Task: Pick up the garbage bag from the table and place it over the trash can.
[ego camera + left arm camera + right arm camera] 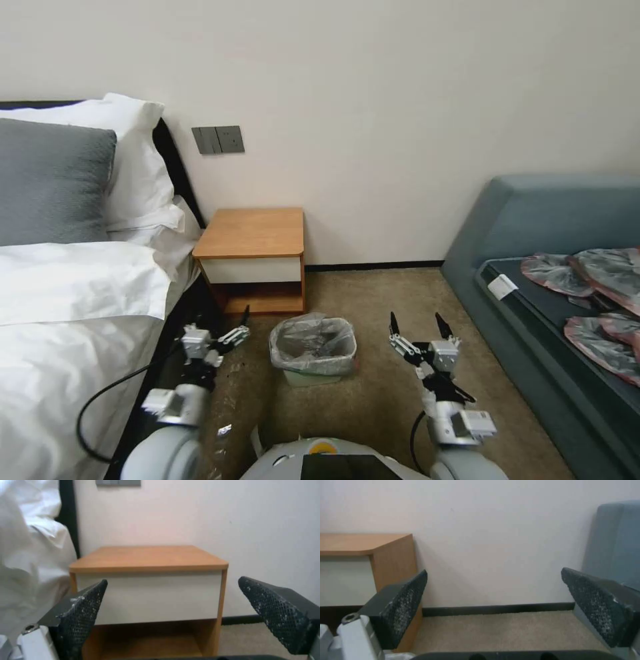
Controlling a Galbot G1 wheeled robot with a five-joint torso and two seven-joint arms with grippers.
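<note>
Both grippers, left gripper [239, 325] and right gripper [418, 325], empty, jaws apart; garbage bag [313, 345] lines trash can [308, 377], looks seated; table [252, 231] bare. Job basically done.

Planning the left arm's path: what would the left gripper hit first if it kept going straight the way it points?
Probably the bedside table: the open left gripper faces its white drawer front squarely, with nothing visible between, though the depth is unclear.

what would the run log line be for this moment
garbage bag: lining trash can | table: top bare | left pincer: open, beside can | right pincer: open, beside can
</note>
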